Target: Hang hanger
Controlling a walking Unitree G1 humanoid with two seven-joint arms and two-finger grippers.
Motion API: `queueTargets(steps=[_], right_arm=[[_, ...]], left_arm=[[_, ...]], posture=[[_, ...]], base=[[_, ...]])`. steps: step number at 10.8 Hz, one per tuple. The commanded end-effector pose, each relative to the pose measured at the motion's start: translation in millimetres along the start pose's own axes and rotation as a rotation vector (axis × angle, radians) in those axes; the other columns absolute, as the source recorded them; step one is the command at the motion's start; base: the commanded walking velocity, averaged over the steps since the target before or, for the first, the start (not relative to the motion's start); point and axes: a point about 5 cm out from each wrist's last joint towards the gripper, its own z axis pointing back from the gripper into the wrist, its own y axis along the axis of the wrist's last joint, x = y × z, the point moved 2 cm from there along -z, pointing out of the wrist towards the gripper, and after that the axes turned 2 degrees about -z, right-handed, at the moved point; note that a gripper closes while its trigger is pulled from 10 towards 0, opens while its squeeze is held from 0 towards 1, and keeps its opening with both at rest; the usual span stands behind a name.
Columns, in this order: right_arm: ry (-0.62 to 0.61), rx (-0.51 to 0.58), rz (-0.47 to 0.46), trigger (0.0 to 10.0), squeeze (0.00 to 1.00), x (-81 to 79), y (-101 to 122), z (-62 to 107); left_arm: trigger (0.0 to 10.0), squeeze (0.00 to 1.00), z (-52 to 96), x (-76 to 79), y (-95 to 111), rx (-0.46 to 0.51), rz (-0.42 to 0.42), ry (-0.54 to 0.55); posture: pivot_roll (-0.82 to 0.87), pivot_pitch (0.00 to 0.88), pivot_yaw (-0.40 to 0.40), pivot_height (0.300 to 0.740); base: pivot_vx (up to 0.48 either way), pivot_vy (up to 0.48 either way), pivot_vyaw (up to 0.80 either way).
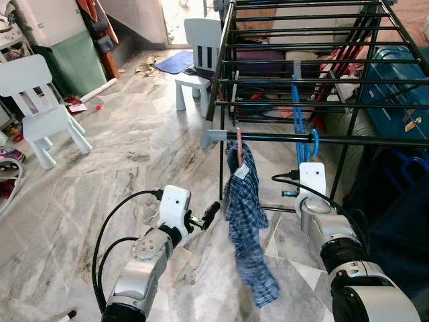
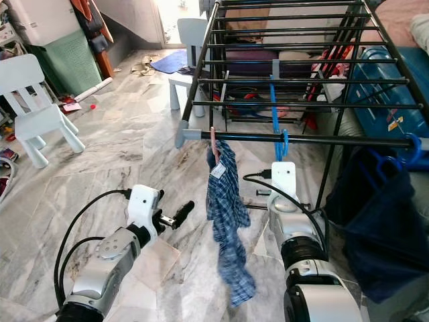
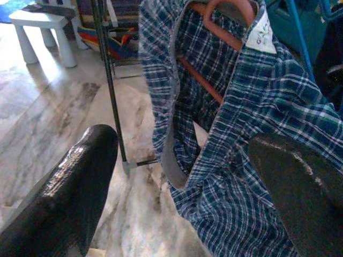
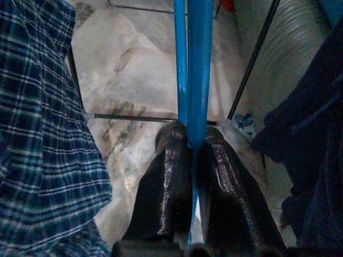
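Right end effector pinches blue hanger beside rack rail.

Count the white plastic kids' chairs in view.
2. One small white plastic chair stands on the marble floor at the far left. The other white plastic chair stands farther back, beside the black metal drying rack, near the doorway. The rack may hide others.
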Motion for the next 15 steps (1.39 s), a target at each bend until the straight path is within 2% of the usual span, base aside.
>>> queueTargets(steps=[1, 2, 3, 5, 11, 15], right_arm=[[0.019, 0.08, 0.002, 10.0, 0.0, -5.6, 18, 3.8], [-0.006, 0.126, -0.037, 10.0, 0.0, -0.7, 23, 7.4], [-0.023, 0.107, -0.091, 10.0, 0.0, 2.5, 20, 7.8], [-0.016, 0.086, -0.111, 10.0, 0.0, 3.6, 16, 9.4], [-0.024, 0.083, -0.095, 10.0, 0.0, 5.8, 17, 11.7], [-0.024, 0.089, -0.093, 10.0, 0.0, 4.1, 19, 12.7]], left_arm=[[10.0, 0.0, 1.4, -2.3, 4, 0.02, 0.002, 0.004], [10.0, 0.0, 2.4, -2.4, 3, 0.014, 0.011, 0.008], [10.0, 0.0, 2.7, -1.3, 2, 0.014, 0.022, 0.007], [10.0, 0.0, 2.6, 2.0, 2, 0.019, 0.035, -0.008], [10.0, 0.0, 2.0, 4.0, -1, 0.007, 0.032, -0.015], [10.0, 0.0, 4.7, 8.0, 3, 0.04, 0.015, -0.059]], posture=[[-0.07, 0.0, 0.058, 0.74], [-0.07, 0.003, 0.052, 0.74], [-0.07, 0.005, 0.049, 0.74], [-0.07, 0.01, 0.045, 0.74], [-0.08, 0.016, 0.039, 0.74], [-0.08, 0.022, 0.044, 0.74]], base=[[0.0, 0.0, 0.0], [0.0, 0.0, 0.0], [0.0, 0.0, 0.0], [0.0, 0.0, -0.67], [0.0, 0.445, -0.68], [0.0, 0.0, -0.1]])
